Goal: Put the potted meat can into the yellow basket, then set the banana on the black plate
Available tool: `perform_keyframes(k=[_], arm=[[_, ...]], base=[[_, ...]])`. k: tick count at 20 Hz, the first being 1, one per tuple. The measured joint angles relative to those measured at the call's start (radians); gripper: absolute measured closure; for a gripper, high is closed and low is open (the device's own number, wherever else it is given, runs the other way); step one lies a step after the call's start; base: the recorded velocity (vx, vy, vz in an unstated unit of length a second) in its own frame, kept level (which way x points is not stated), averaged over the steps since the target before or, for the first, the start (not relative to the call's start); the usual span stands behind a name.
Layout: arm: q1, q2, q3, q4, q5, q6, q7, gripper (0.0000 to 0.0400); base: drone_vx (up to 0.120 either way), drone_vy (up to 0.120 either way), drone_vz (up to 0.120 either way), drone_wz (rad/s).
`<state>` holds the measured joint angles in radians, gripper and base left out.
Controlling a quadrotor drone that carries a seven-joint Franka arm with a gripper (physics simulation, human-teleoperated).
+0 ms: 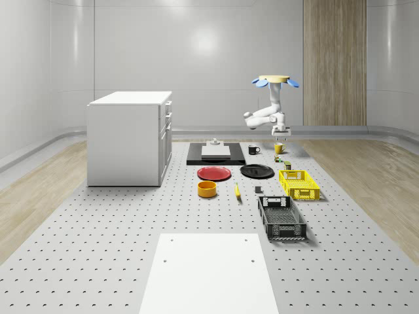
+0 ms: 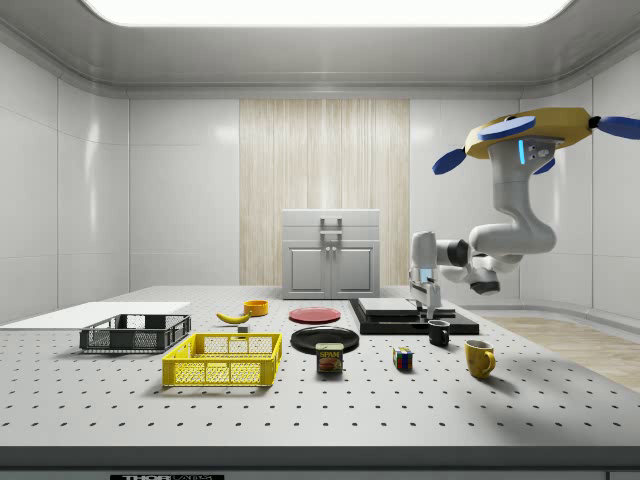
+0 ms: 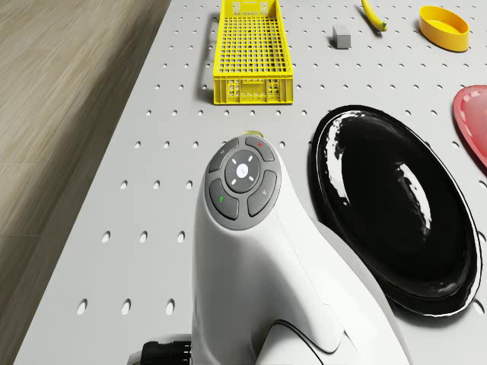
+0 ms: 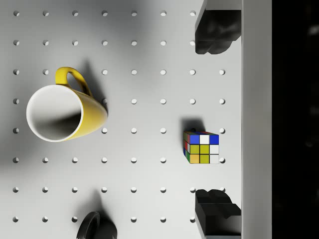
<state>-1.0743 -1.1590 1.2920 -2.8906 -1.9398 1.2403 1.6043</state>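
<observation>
We're hovering well above the perforated table (image 1: 98, 261), our drone (image 2: 540, 135) in the air near its far end, over the cluster of mugs. The arm hangs down and bends, and the gripper (image 2: 433, 300) points straight at the tabletop, clear of everything. Through the wrist view we see both fingertips (image 4: 214, 37) spread wide apart with nothing between them but bare table, and a Rubik's cube (image 4: 201, 147) lying in that gap far below. A yellow mug (image 4: 60, 112) stands upright nearby, and the rim of a black mug (image 4: 94, 228) peeks in beside it.

Now the task's things. The potted meat can (image 2: 330, 358) sits on the table, in the side view just beside the yellow basket (image 2: 223, 360) and in front of the black plate (image 2: 324, 339), touching neither. The basket has nothing in it that we can make out. The banana (image 2: 233, 317) lies on the table well apart from the plate, near an orange bowl (image 2: 256, 307). A red plate (image 1: 214, 173) rests next to the black one. A black crate (image 1: 281, 218) stands past the yellow basket, and a white cabinet (image 1: 129, 137) stands toward the whole-scene view's left.
</observation>
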Motion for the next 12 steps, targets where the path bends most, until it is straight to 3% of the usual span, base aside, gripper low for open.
perform_keyframes(k=[12], arm=[[-0.019, -0.057, 0.017, 0.004, 0.03, 0.052, 0.018, 0.0]], base=[[0.12, 0.0, -0.12, 0.0]])
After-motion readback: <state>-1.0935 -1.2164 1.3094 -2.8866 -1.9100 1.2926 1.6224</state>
